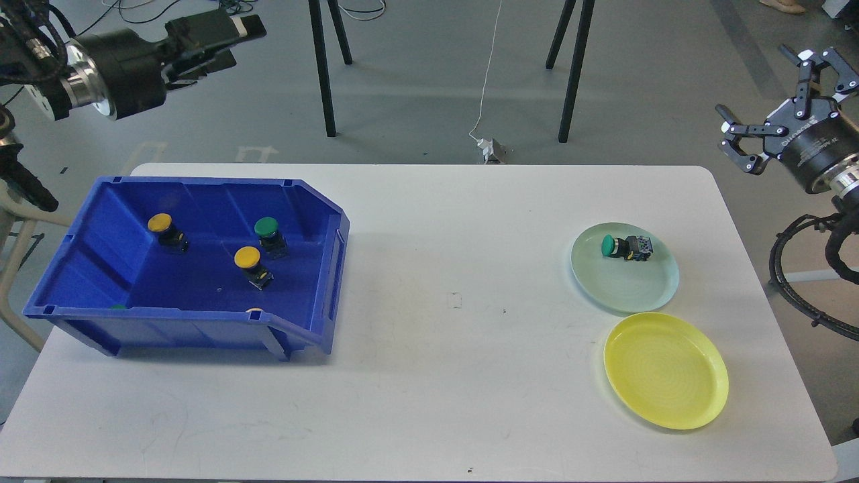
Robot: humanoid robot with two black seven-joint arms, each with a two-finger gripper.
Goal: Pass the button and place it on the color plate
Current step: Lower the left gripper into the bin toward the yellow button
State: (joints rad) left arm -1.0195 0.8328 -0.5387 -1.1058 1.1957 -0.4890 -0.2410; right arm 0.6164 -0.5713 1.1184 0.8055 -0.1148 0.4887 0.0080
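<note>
A green button (625, 247) lies on its side on the pale green plate (627, 290) at the right of the table. The yellow plate (666, 370) in front of it is empty. The blue bin (305, 201) at the left holds two yellow buttons (161, 225) (247, 258) and a green button (267, 229). Two more barely show behind its front wall. My right gripper (772, 87) is open and empty, raised beyond the table's right edge. My left gripper (225, 37) is high above the far left, seen side-on and dark, and holds nothing that I can see.
The white table (443, 376) has rounded corners. Black stand legs (325, 74) and a white cable (486, 80) are on the floor behind it. A beige frame (17, 241) stands left of the bin.
</note>
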